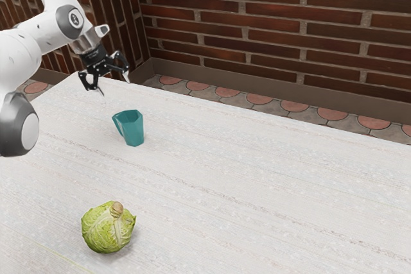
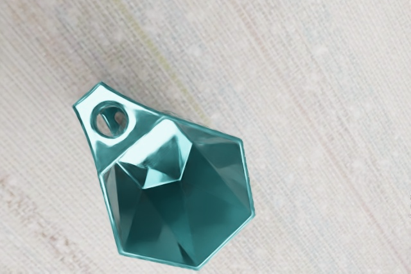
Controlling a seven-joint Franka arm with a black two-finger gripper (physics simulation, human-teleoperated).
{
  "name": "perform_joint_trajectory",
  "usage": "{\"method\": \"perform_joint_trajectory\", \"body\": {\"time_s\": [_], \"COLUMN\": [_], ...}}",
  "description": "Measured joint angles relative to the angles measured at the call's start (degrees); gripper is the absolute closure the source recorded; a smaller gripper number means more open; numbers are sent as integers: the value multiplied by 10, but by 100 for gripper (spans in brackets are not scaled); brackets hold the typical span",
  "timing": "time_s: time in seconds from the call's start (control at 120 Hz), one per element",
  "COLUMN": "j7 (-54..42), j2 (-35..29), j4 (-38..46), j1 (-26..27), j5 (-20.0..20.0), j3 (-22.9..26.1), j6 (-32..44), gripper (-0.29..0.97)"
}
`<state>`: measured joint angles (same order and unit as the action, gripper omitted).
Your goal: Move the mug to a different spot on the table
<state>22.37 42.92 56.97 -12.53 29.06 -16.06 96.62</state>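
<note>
On the table point(image 1: 257, 178), at the exterior view's left: one teal mug point(image 1: 129, 127), upright. Above it we hold our gripper point(image 1: 104, 79), fingers spread apart, touching nothing. Nearer, well apart: one cabbage point(image 1: 108, 226).

One teal mug point(image 1: 129, 126), one cabbage point(image 1: 108, 226) — or perhaps a lettuce — and one table point(image 1: 270, 184).

The white arm point(image 1: 29, 40) reaches in from the exterior view's left, wrist bent downward; its black gripper point(image 1: 106, 80) hangs with its 2 fingers spread apart, gripping nothing.
</note>
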Motion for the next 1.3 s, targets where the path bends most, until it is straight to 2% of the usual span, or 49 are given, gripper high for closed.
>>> {"method": "perform_joint_trajectory", "body": {"time_s": [0.133, 0.258, 0.533, 0.742, 1.167, 1.3], "j7": [82, 150, 257, 311, 375, 383], "j2": [9, 9, 55, 74, 86, 87], "j4": [3, 45, 56, 48, 54, 54], "j1": [-5, -12, -12, -12, -17, -17], "j5": [29, 64, 78, 33, 18, -3], "j3": [-10, -12, -21, -17, -4, 3], "j6": [4, 18, 82, 109, 123, 124], "gripper": [2, 2, 2, 2, 3, 6]}}
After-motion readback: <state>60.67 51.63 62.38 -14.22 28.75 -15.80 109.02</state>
